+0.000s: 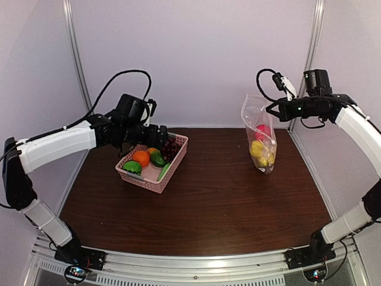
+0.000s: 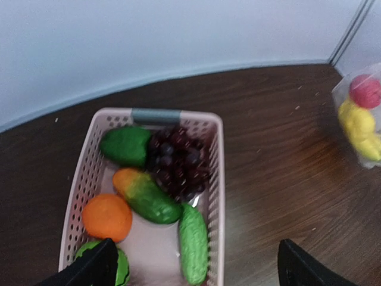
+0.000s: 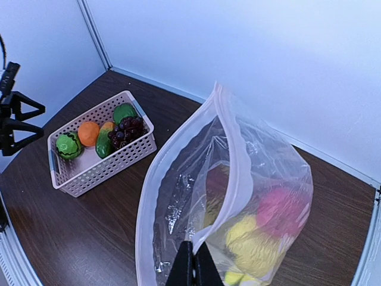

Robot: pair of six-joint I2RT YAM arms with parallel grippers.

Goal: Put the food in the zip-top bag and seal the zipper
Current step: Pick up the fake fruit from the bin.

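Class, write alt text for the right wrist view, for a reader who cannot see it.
The right tool grips the edge of a clear zip-top bag, its mouth open, with yellow and pink food inside. Behind it, at left, a pink basket of green, orange and purple food sits on a dark wooden table.

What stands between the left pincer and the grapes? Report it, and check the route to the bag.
Nothing visible does. The left pincer hangs open above the pink basket, the grapes lying uncovered on top. Nothing stands between basket and zip-top bag; the right pincer pinches its rim, mouth gaping.
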